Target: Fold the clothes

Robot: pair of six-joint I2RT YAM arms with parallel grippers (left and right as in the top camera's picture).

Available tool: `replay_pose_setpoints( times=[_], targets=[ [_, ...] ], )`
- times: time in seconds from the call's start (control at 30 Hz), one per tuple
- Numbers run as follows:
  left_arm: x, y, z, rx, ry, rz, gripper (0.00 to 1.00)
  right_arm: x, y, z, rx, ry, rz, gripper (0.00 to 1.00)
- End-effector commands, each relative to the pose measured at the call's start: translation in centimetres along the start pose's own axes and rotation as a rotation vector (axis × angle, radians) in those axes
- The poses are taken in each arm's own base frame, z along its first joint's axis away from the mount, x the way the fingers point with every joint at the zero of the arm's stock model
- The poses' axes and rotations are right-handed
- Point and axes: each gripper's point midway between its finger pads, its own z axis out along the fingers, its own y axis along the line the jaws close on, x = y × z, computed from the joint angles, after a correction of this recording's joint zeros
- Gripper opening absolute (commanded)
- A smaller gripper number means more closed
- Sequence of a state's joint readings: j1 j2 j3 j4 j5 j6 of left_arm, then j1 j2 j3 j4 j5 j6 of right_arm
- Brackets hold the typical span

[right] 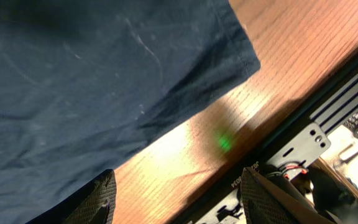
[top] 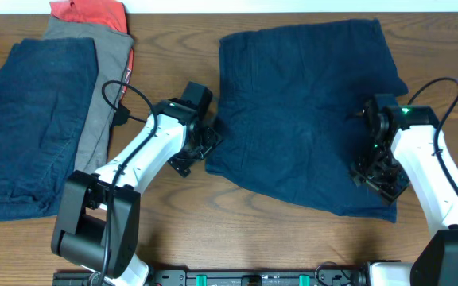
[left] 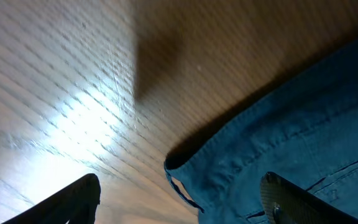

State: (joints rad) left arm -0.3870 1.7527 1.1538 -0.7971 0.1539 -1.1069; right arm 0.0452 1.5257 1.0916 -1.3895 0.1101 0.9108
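Note:
A dark blue pair of shorts [top: 308,111] lies spread flat on the wooden table, right of centre. My left gripper [top: 201,151] is open at its lower left corner; in the left wrist view the waistband corner [left: 185,168] lies between the open fingers [left: 179,202]. My right gripper [top: 380,176] is open over the garment's lower right edge; in the right wrist view the blue hem corner [right: 235,56] lies ahead of the open, empty fingers [right: 176,199].
A stack of clothes lies at the far left: a blue garment [top: 34,127], a grey one [top: 102,79] and a red one [top: 90,12]. The table's front edge and a black rail [right: 328,130] run close behind my right gripper.

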Motion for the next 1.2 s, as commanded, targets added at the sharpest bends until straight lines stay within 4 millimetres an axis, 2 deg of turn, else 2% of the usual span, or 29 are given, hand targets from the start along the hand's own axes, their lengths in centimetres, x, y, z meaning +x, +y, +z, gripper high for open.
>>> replay_pose_setpoints(
  times=[0.0, 0.13, 0.3, 0.6, 0.73, 0.8, 0.9, 1.0, 1.07, 1.17],
  targets=[
    [0.9, -0.5, 0.2, 0.006, -0.004, -0.037, 0.84, 0.7, -0.3, 0.8, 0.011, 0.025, 0.029, 0.63],
    [2.4, -1.2, 0.5, 0.009, -0.002, 0.008, 0.83, 1.2, -0.5, 1.6, 0.02, 0.044, 0.031, 0.63],
    [2.9, -1.7, 1.3, 0.009, -0.006, 0.028, 0.84, 1.3, -0.3, 1.7, 0.01, 0.049, 0.03, 0.63],
    [3.0, -0.9, 3.7, -0.06, 0.017, 0.0, 0.83, 1.4, -0.3, 1.7, 0.011, 0.05, 0.016, 0.65],
    [3.0, -0.4, 5.0, -0.096, 0.027, -0.03, 0.78, 1.5, -0.3, 1.7, 0.013, 0.056, 0.015, 0.59],
    [3.0, -0.3, 5.4, -0.105, 0.028, -0.045, 0.66, 1.6, -0.4, 1.7, 0.018, 0.06, 0.015, 0.56],
    [2.9, -0.4, 5.5, -0.102, 0.027, -0.044, 0.38, 1.8, -0.6, 1.7, 0.024, 0.068, 0.005, 0.5],
    [2.9, -0.4, 5.5, -0.102, 0.026, -0.044, 0.29, 2.2, 0.1, 1.6, -0.019, 0.096, -0.091, 0.62],
    [2.9, -0.4, 5.5, -0.099, 0.025, -0.044, 0.09, 2.7, 0.5, 1.6, -0.041, 0.119, -0.113, 0.62],
    [2.8, -0.4, 5.5, -0.097, 0.025, -0.046, 0.06, 3.1, 0.8, 1.5, -0.06, 0.144, -0.117, 0.55]
  ],
)
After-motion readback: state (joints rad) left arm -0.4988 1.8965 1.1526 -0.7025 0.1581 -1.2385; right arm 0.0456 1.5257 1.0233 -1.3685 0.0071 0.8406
